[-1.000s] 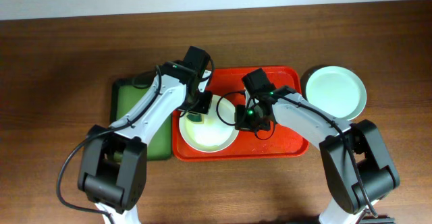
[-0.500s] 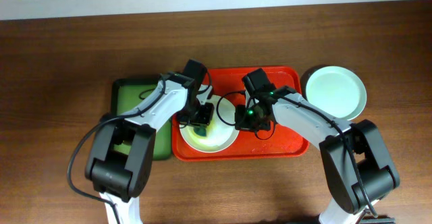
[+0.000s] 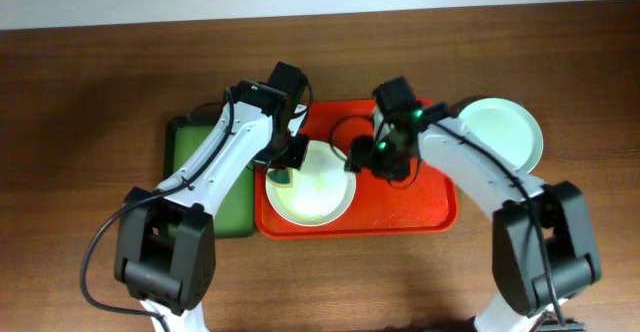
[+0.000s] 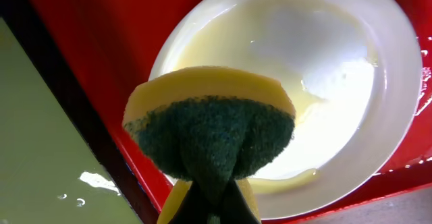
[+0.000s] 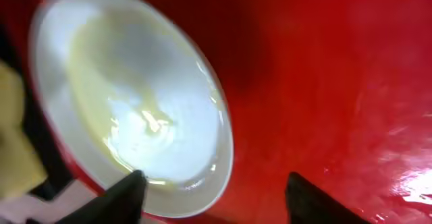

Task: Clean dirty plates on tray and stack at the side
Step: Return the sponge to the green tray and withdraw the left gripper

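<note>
Cleaning at the table: the left claw is clamped tight on a yellow-and-green sponge, folded green side out and held over the left rim of the cream-white plate. The plate lies in the left half of the red tray, its bowl streaked with pale yellow. Half a second ago the sponge sat farther in over the plate; it has since drawn back toward the rim. The right claw, pressed shut at the plate's right edge a moment before, now stands wide with nothing between its fingers (the rim lies just ahead of them), and its arm has shifted toward the tray's far side. A pale blue-green plate rests on the table just right of the tray, unmoved. A green tray lies at the left.
</note>
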### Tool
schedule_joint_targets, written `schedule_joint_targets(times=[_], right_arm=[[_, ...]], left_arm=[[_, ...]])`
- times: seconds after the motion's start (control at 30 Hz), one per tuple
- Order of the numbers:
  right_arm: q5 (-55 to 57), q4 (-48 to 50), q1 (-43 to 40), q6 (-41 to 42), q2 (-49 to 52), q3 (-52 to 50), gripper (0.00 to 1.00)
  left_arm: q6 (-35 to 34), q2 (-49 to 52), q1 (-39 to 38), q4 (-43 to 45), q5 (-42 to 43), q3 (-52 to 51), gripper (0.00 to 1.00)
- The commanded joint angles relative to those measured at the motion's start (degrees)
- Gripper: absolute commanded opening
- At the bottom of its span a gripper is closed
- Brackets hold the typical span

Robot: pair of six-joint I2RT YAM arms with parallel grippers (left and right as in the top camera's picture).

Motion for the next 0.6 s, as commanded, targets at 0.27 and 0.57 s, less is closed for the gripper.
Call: schedule_joint_targets(times=[0.27,0.57], right_arm=[[4.2,-7.4,-3.0,-2.5,-2.6,4.1,0.87],[4.3,-7.1,-3.0,-2.5,-2.4,3.1,0.87]], left_arm=[[-7.2,-4.0,4.5,-1.8,-11.2,0.7,0.0],[-9.2,-5.4,19.6,-6.4,-11.0,0.1,0.0]])
